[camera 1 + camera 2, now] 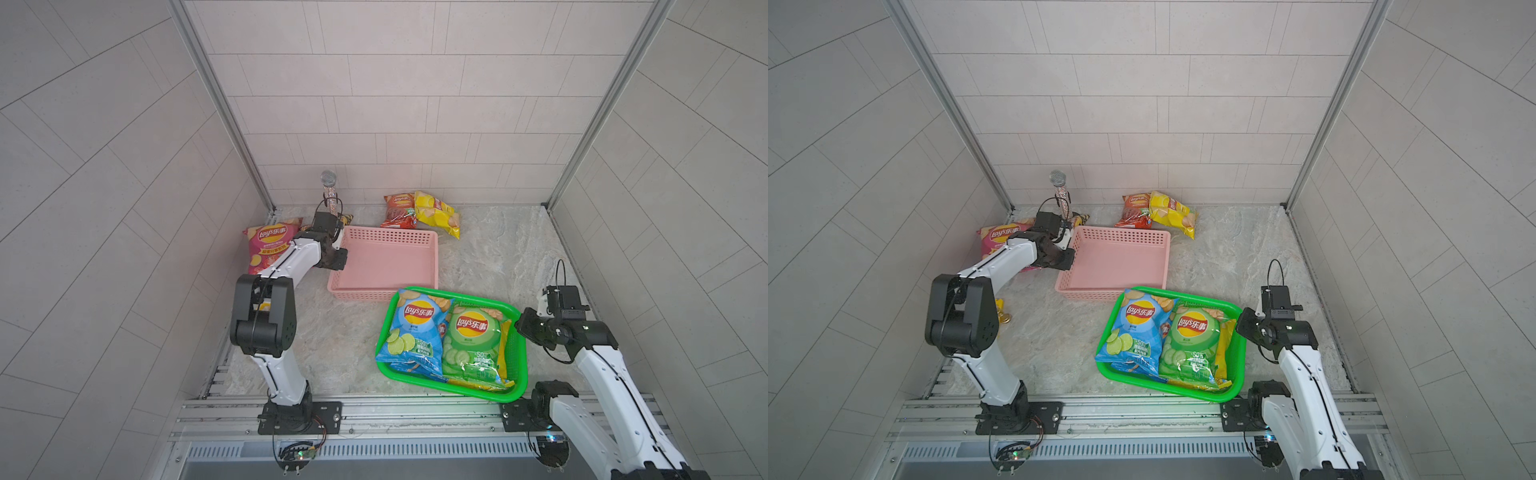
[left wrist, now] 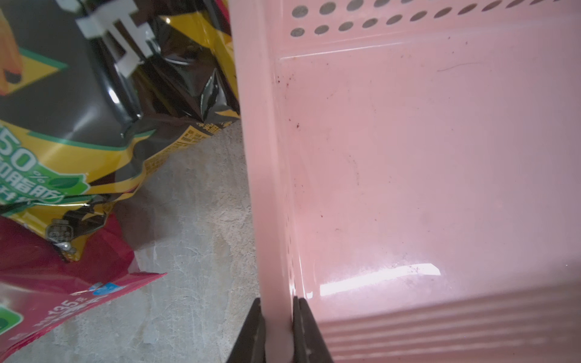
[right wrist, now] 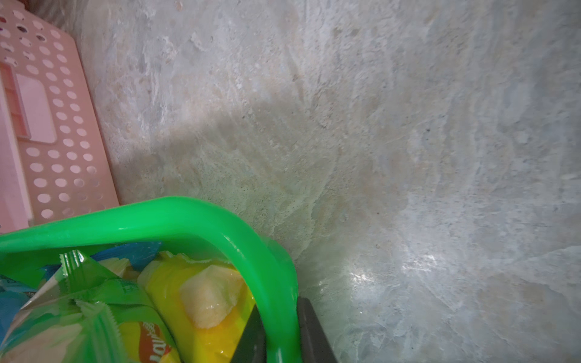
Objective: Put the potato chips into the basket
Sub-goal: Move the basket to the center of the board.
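Note:
My left gripper (image 2: 278, 306) is shut on the side rim of the empty pink basket (image 1: 390, 234), with the wall pinched between its fingers. My right gripper (image 3: 278, 309) is shut on the rim of the green basket (image 1: 469, 297), which holds a blue chips bag (image 1: 415, 328), a green one (image 1: 471, 345) and a yellow one (image 3: 201, 301) under them. A magenta bag (image 1: 266, 245) and a black bag (image 2: 78, 94) lie beside the pink basket's left wall. A red bag (image 1: 399, 210) and a yellow bag (image 1: 438, 214) lie at the back wall.
A glittery microphone (image 1: 329, 187) stands upright behind the left wrist, close to the pink basket's far left corner. The green basket's far corner touches the pink basket's near wall. A small gold object (image 1: 1003, 311) lies under the left elbow. Walls close in three sides.

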`<act>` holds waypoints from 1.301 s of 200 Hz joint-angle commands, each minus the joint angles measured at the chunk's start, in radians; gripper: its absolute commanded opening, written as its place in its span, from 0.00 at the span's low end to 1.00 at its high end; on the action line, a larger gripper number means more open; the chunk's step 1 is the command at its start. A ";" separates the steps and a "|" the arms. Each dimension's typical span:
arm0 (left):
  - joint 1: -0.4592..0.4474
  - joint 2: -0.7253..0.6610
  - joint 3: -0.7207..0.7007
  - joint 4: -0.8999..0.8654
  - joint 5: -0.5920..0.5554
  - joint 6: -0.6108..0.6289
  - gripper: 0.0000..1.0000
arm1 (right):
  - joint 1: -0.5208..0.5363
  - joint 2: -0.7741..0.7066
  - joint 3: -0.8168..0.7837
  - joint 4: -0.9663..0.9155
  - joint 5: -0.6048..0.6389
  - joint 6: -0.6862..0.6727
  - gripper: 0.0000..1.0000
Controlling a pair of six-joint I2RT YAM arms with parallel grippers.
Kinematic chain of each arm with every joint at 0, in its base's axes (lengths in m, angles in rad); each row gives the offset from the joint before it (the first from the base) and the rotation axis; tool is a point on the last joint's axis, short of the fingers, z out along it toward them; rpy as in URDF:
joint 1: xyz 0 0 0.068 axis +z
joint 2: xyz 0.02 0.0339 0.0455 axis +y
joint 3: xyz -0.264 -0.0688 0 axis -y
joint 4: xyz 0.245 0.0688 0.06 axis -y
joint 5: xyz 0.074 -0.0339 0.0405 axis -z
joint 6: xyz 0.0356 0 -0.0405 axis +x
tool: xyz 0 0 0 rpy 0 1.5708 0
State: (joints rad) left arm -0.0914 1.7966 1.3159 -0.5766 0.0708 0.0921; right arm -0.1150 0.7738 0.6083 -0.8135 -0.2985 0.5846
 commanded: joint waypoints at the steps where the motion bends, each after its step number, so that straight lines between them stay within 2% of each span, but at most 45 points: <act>1: 0.010 0.004 -0.050 -0.135 -0.047 0.084 0.04 | -0.097 0.006 0.032 0.087 0.157 0.123 0.05; 117: 0.010 -0.012 -0.072 -0.132 -0.045 0.092 0.04 | -0.359 0.009 0.065 0.084 0.097 0.067 0.01; 195: 0.009 -0.015 -0.079 -0.144 -0.047 0.104 0.04 | -0.420 -0.102 0.054 0.073 0.179 0.138 0.00; 260: 0.009 -0.080 -0.152 -0.170 0.024 0.156 0.04 | -0.421 -0.127 -0.060 0.164 0.203 0.232 0.00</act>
State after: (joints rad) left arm -0.0769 1.7256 1.2236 -0.6064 0.0738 0.1726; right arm -0.5316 0.6708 0.5827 -0.7162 -0.1486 0.7502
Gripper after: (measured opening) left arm 0.171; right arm 0.185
